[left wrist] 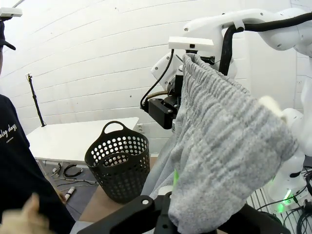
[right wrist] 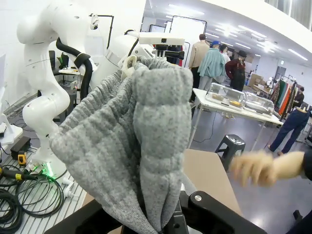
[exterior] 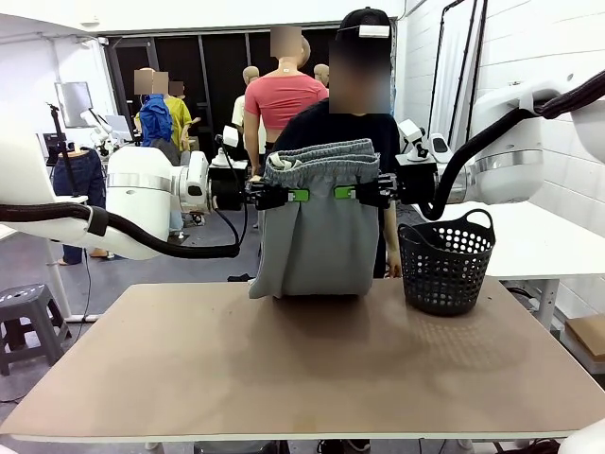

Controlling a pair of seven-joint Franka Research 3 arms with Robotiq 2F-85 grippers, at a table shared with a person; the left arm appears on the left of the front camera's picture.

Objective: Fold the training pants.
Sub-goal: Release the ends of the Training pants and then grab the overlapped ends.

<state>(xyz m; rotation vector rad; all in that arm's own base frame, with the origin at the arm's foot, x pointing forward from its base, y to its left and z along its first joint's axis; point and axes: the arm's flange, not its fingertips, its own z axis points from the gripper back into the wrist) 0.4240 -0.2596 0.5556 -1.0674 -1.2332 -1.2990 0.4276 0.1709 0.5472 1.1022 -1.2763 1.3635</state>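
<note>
Gripping the training pants [exterior: 317, 232], left gripper [exterior: 286, 195] and right gripper [exterior: 352, 193] hang them at the table's [exterior: 284, 378] far edge; open tabletop at 6 o'clock, basket [exterior: 446, 265] at 3. Right wrist view adds a person's hand [right wrist: 256, 167].

1. Left arm [exterior: 142, 194]: glossy white, rounded shells, grey ring at one joint.
2. Right arm [exterior: 510, 156]: same white casing, bulbous links.
3. Thin black cable [exterior: 170, 246] under the left arm; thicker black hose [exterior: 473, 149] along the right.
4. Left gripper [exterior: 299, 196] and right gripper [exterior: 344, 193]: black bodies, green pads.
5. Silver screw [right wrist: 197, 198] on a black finger base.
6. Person's top [exterior: 331, 128]: dark, with pale script lettering [left wrist: 7, 132].
7. Black cap [exterior: 364, 17], with what looks like a white tag in front.
</note>
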